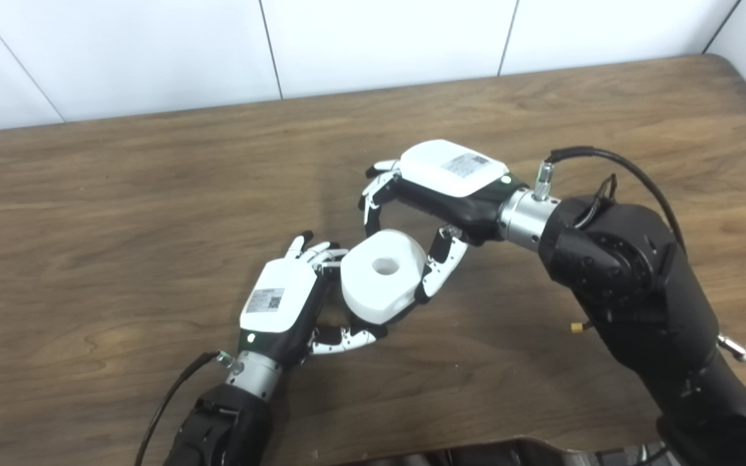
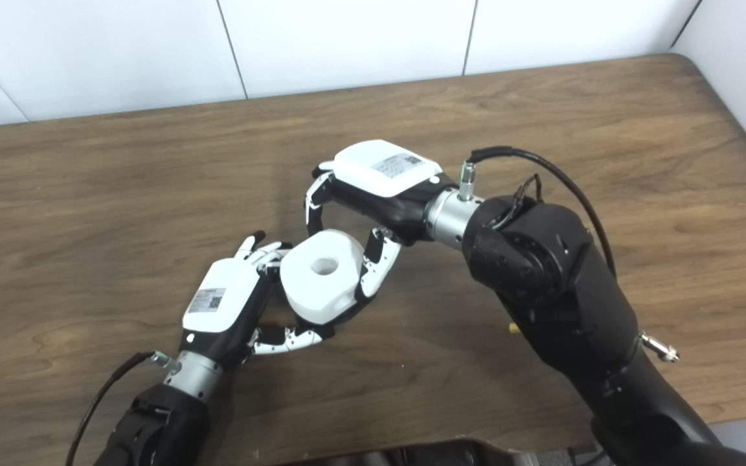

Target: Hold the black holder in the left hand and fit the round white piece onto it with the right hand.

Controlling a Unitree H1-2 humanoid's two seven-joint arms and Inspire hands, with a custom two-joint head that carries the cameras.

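Observation:
The round white piece [image 1: 383,275], a thick disc with a hole in its middle, sits between my two hands above the table. My left hand [image 1: 282,304] comes up from below-left, its fingers and thumb curled under and around the piece. Only a thin dark edge of the black holder [image 1: 410,308] shows beneath the piece; the rest is hidden. My right hand [image 1: 438,184] reaches in from the right, its thumb pressed on the piece's right side and its fingers bent over the far side, shut on the piece.
The brown wooden table [image 1: 120,213] spreads on all sides of the hands. A white panelled wall [image 1: 379,39] runs along its far edge. The bulky black right forearm [image 1: 632,285] fills the lower right, with a cable looping over its wrist.

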